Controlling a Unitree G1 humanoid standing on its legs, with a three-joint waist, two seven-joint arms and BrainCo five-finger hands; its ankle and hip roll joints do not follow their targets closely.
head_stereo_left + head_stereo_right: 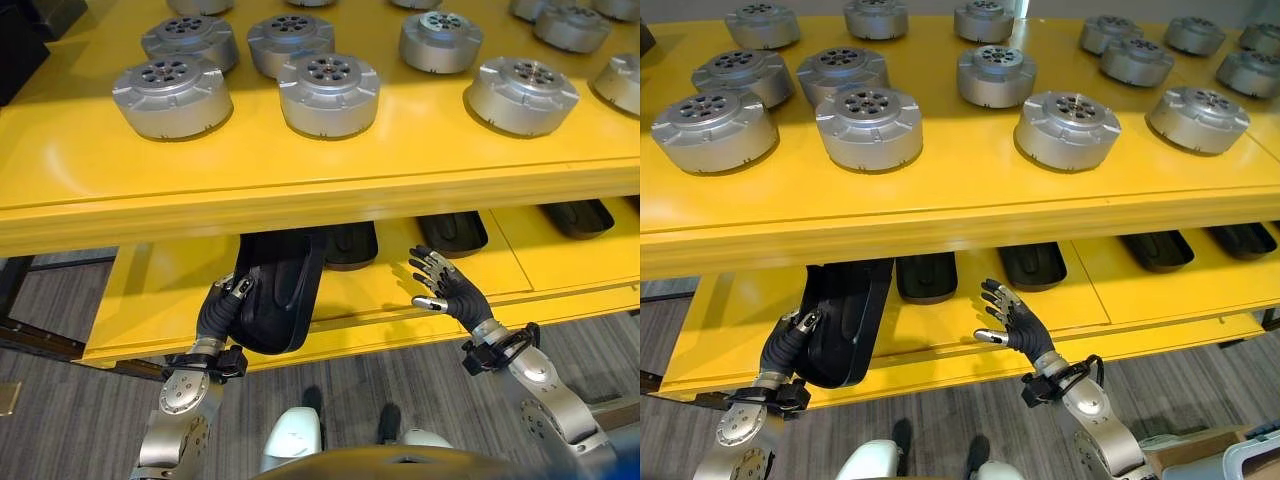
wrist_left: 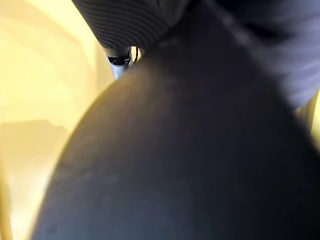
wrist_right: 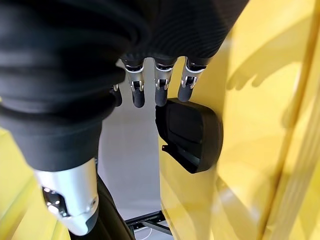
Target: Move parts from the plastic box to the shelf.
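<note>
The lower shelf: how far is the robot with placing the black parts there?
Done: four black parts already lie in a row on the lower shelf. In hand: the left hand holds another black part at the shelf's front edge, not yet set down. The right hand is open and empty. How many parts remain cannot be seen.

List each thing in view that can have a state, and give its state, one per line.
Left hand: gripping the black part.
Black part: held tilted, partly under the upper shelf.
Right hand: fingers spread, empty.
Other black parts: lying flat on the lower shelf.
Silver round parts: resting upright on the upper shelf.
</note>
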